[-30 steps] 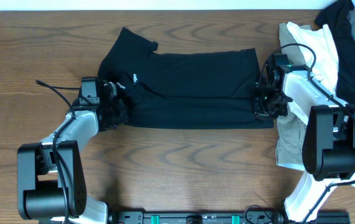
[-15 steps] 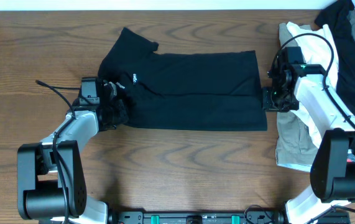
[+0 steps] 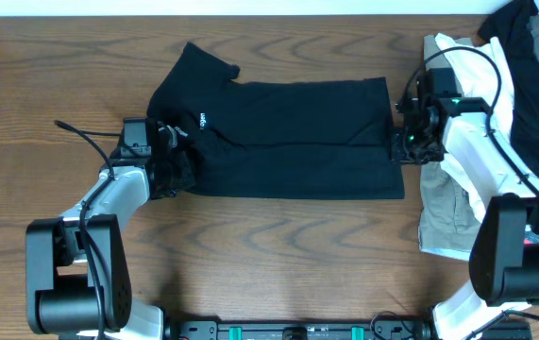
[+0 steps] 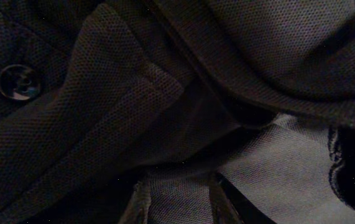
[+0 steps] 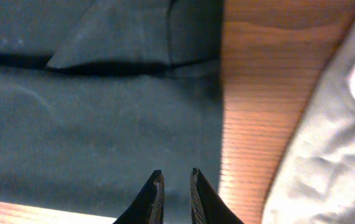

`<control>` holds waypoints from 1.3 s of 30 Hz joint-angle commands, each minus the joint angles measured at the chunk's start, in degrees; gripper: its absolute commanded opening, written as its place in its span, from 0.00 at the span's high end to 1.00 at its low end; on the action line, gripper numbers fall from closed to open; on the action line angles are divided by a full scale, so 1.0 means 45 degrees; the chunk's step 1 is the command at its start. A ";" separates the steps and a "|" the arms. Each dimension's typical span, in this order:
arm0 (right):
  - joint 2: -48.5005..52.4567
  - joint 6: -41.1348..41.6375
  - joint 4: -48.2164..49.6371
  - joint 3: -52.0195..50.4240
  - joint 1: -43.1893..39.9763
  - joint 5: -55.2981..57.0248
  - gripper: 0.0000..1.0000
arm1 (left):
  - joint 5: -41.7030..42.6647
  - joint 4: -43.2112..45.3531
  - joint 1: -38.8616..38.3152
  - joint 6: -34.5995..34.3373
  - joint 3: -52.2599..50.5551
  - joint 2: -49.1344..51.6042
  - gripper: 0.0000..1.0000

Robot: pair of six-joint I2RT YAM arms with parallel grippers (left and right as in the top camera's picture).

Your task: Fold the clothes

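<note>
Black shirt (image 3: pixel 288 137) lay across the middle of the table (image 3: pixel 278 255), collar end to the left, hem to the right. It looked part-folded: a long side seemed turned in to make a band, though one sleeve (image 3: pixel 198 59) stuck out at the far left corner. The left gripper (image 3: pixel 176 162) sat buried in cloth at the collar end; whether it pinched the fabric I could not tell. The right gripper (image 3: pixel 409 142) hung at the hem edge, jaws nearly together with nothing between them. By my judgement the lengthwise fold was mostly done. Tucking the sleeve and folding the band across were left.
</note>
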 commanded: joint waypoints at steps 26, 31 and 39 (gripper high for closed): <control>0.2919 0.0554 -0.3638 -0.0209 0.0053 0.1015 0.90 | -0.1530 -0.4415 0.0126 0.0063 -0.0962 0.0928 0.61; 0.2890 0.0690 -0.3823 -0.0209 0.0053 0.1020 0.95 | -0.1525 -0.4891 0.0126 0.0068 -0.0962 0.0801 0.61; 0.1117 0.0685 -0.3177 -0.0204 0.0053 0.1025 0.92 | -0.1418 -0.4872 0.0126 0.0063 -0.0845 -0.1991 0.60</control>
